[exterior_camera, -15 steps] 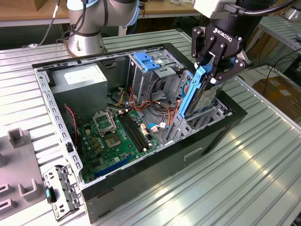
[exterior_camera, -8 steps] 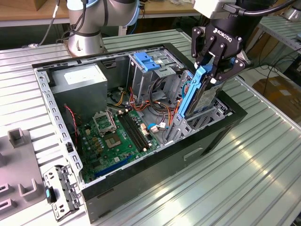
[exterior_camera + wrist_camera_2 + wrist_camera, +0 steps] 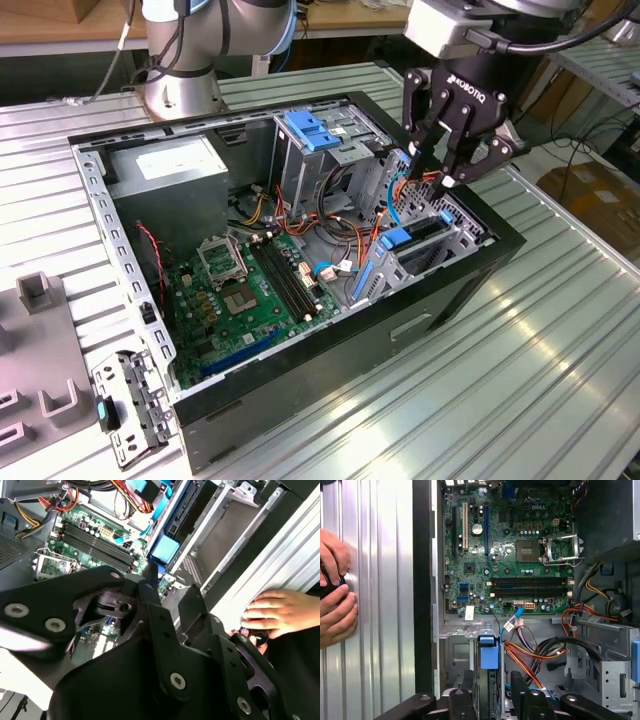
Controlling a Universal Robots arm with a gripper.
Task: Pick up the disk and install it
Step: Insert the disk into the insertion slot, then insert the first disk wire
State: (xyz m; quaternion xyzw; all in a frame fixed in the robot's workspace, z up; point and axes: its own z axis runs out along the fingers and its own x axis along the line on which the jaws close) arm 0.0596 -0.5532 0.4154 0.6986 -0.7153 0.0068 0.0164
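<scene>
The disk (image 3: 420, 233) stands on edge in the drive bay at the end of the open computer case (image 3: 480, 262) on the exterior view's right. Its blue carrier end (image 3: 397, 240) faces the motherboard. My gripper (image 3: 432, 166) hangs just above that bay, open, with nothing between its black fingers. In the first wrist view the disk's blue tab (image 3: 489, 652) lies in line with the gap of the gripper (image 3: 492, 676). The second wrist view shows the same blue tab (image 3: 164, 550) beyond the gripper (image 3: 171, 582).
Inside the case are the green motherboard (image 3: 250, 290), a grey power-supply box (image 3: 170, 165), a grey cage with a blue latch (image 3: 315, 130) and loose coloured cables (image 3: 530, 655). A person's hands (image 3: 335, 595) rest on the ribbed table beside the case. A metal bracket (image 3: 125, 405) lies on the table.
</scene>
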